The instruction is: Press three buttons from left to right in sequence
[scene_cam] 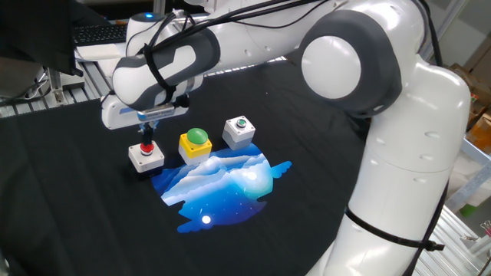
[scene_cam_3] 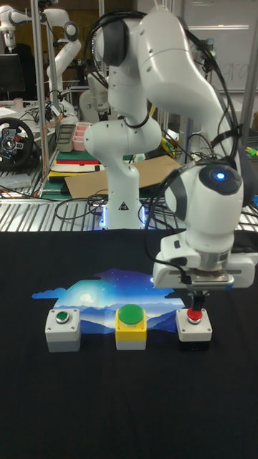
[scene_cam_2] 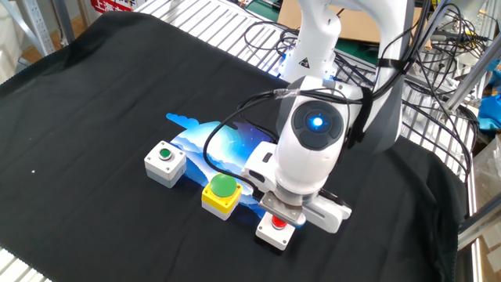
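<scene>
In one fixed view, the row of three box push-buttons is read from the left, with the blue-and-white mountain-patterned patch on the black cloth-covered table taken as the landmark. Just off the patch's left end stands the small white plastic box with a round red cap, and the white arm's two-finger gripper is seen directly above it, its dark tips pointed straight down and reaching the red cap; whether they actually touch it cannot be judged. The fingers appear as one narrow dark stem, and they are pressed together. At the patch's upper edge, next in the row, sits the square yellow plastic box topped by a large smooth green dome, just beside the red-capped box and clear of the gripper. Further right along the same edge sits the white box with a small flat green cap, the farthest of the three from the gripper. The boxes are seen as squat cubes with rounded corners and a matte plastic finish; the cloth is dull, soft and slightly creased, while the patch is glossy in colour with jagged outlines. In the tall fixed view the order is mirrored, and the gripper is seen just over the red cap.
</scene>
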Robot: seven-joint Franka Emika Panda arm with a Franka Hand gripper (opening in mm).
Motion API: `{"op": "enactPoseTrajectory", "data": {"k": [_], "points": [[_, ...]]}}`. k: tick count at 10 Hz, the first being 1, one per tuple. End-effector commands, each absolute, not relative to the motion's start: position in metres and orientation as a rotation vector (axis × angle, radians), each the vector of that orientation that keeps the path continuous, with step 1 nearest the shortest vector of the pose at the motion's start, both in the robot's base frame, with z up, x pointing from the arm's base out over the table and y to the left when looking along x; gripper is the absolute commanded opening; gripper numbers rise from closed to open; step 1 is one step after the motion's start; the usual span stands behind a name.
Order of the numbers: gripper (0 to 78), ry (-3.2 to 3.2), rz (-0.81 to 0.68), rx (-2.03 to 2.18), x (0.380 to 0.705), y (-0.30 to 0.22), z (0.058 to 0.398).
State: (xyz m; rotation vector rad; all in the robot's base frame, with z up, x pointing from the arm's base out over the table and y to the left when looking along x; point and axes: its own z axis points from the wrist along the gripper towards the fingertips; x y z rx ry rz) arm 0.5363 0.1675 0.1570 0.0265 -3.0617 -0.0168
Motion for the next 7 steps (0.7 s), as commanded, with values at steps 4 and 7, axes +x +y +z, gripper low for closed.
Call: {"op": "enactPoseTrajectory", "data": {"k": [4, 7], "points": [[1.1, -3.052, 0.006, 0.029, 0.544, 0.151, 0.218], [1.1, -3.052, 0.016, 0.018, 0.544, 0.14, 0.237]]}}
